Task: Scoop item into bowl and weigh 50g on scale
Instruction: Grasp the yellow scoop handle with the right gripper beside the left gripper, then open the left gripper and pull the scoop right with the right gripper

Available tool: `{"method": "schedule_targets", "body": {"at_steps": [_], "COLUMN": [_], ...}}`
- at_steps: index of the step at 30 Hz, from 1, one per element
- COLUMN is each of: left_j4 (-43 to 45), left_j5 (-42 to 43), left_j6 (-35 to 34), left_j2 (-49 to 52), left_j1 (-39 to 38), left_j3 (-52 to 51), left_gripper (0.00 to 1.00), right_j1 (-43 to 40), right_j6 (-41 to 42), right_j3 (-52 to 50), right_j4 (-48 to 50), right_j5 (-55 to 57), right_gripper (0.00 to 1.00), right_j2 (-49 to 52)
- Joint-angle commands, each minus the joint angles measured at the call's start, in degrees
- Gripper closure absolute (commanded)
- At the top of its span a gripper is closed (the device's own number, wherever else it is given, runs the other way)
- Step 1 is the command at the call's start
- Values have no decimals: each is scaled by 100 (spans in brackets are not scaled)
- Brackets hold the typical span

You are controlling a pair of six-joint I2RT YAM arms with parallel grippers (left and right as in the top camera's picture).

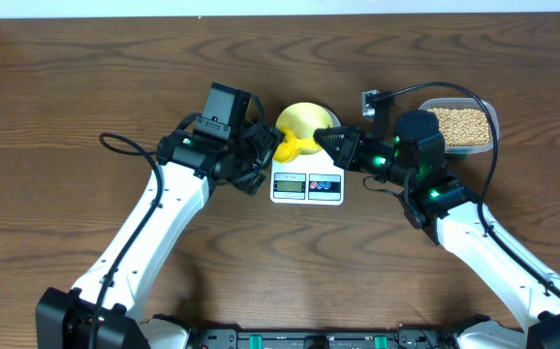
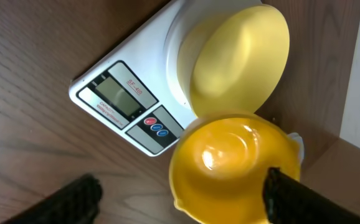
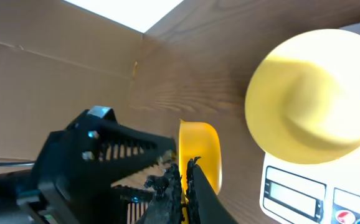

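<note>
Where the scoop [image 2: 233,165] overlaps it, the bowl's [image 2: 242,56] rim is hidden.

Brown wood-grain table [image 1: 67,97]. White scale [image 2: 146,53] with a grey display and red and blue buttons. Pale yellow bowl [image 2: 236,56]; deeper, brighter yellow scoop [image 2: 230,168]. Tan beans [image 1: 459,126]. White left arm [image 1: 154,218] and right arm [image 1: 493,252], black toward the wrists.

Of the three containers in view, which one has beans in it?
The clear plastic tub beside the right arm, full of tan beans. The pale bowl on the scale and the bright yellow scoop both look empty.
</note>
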Motion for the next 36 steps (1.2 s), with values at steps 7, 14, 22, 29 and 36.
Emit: {"method": "schedule_targets", "body": {"at_steps": [7, 14, 22, 29, 36], "left_j4": [7, 11, 37, 20, -186], "left_j5": [214, 313, 286, 289, 284], "left_j6": [337, 1510, 3547, 4666, 4758], "left_j2": [-98, -389, -1156, -1392, -1386], "left_j1": [0, 59, 199, 199, 199], "left_j3": [-22, -7, -7, -7, -7], "left_gripper": [12, 12, 12, 12, 12], "right_j1": [0, -369, -1043, -1432, -1880], "right_j6": [-570, -968, -1508, -2124, -2367], "right_j3": [107, 107, 107, 109, 109], "right_j4": [-57, -90, -181, -157, -162], "right_j5": [74, -570, -1311, -1088, -511], "right_gripper": [99, 99, 99, 99, 99], "right_j2": [26, 7, -98, -586, -1158]}}
